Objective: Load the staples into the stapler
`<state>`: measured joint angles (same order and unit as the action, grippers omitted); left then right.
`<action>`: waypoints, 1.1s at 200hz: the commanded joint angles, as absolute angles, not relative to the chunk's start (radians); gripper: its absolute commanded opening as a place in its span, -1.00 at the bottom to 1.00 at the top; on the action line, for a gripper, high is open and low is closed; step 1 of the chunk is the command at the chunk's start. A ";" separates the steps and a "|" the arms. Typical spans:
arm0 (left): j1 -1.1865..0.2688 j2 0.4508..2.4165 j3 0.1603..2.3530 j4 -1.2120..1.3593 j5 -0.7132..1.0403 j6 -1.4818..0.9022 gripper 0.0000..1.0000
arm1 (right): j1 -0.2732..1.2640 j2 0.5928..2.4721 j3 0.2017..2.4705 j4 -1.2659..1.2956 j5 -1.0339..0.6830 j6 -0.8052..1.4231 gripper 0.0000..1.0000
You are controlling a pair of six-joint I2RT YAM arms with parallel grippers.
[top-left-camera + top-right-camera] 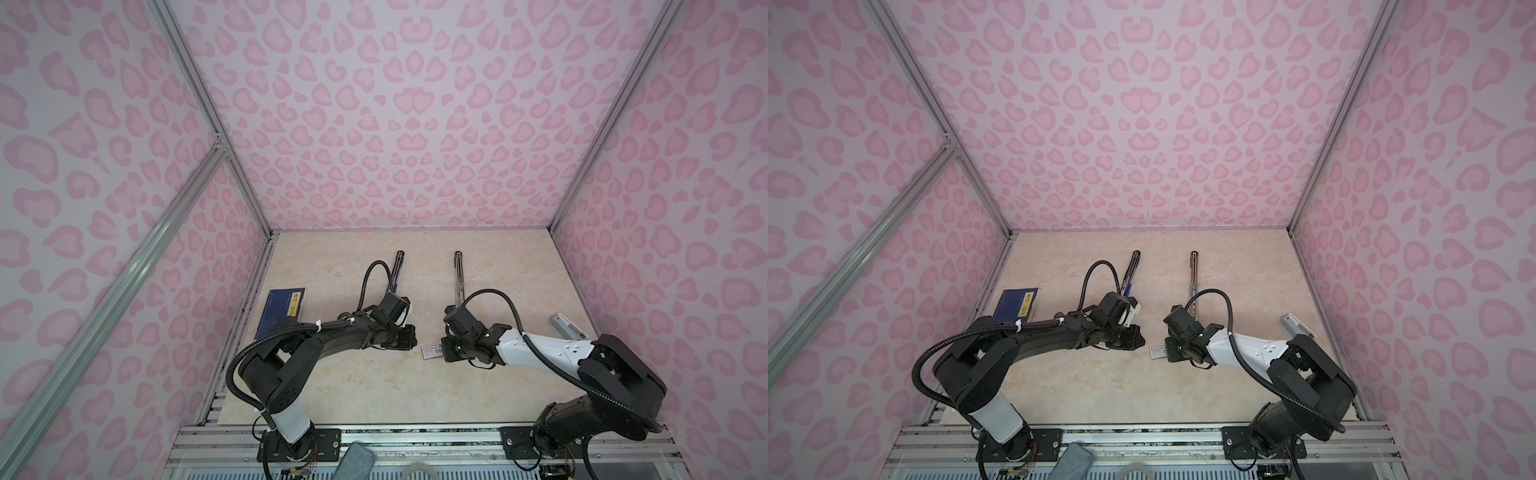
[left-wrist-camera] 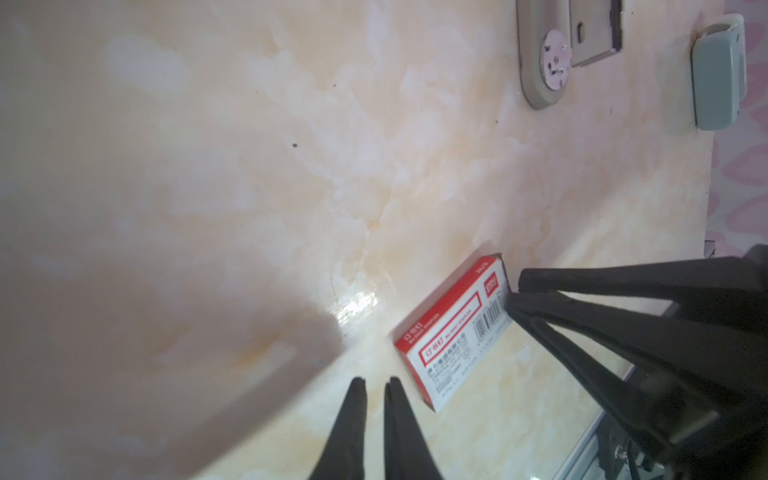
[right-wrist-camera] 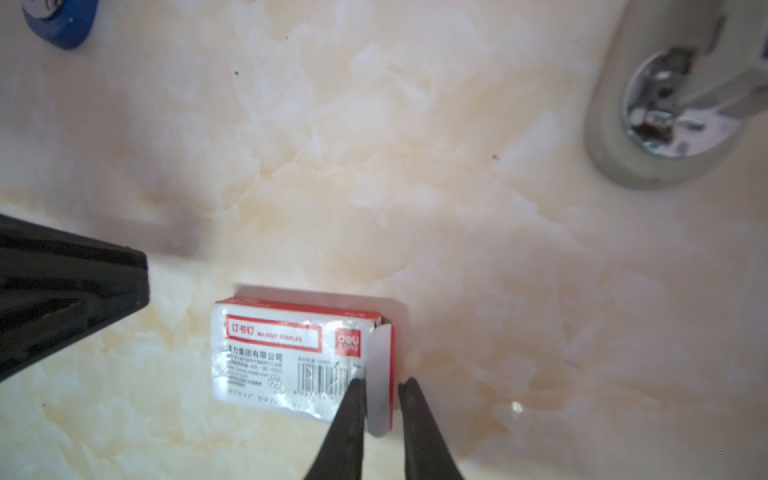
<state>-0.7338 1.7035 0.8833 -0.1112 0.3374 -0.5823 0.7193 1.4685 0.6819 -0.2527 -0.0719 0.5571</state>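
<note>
Cardboard staple box (image 3: 291, 357) lies flat on the glossy marbled tabletop (image 3: 415, 166).
My right gripper (image 3: 382, 387) has narrow jaws straddling its white end flap (image 3: 380, 357), grip unclear; my left gripper (image 2: 375, 384) is barely parted, empty, near the box.

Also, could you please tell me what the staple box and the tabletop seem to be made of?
The staple box: thin printed card, apparently under glossy film, judging by the crinkled sheen and bent end flap. The tabletop: polished marble-look surface, veined and reflective; stone or laminate, unclear.
</note>
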 commanded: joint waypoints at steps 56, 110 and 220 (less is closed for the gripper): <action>-0.749 1.703 0.891 -0.112 0.377 -0.584 -0.62 | 0.673 1.461 0.626 -0.194 -0.117 0.580 -0.75; -0.767 1.704 0.876 -0.101 0.438 -0.589 -0.31 | 0.643 1.429 0.588 -0.117 -0.196 0.634 -0.74; -0.786 1.794 0.936 -0.104 0.438 -0.595 -0.52 | 0.643 1.434 0.577 -0.085 -0.231 0.654 -0.78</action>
<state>-0.7868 1.7828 0.9226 -0.1066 0.4545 -0.5938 0.6430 1.4361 0.5850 -0.0925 -0.2218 0.6472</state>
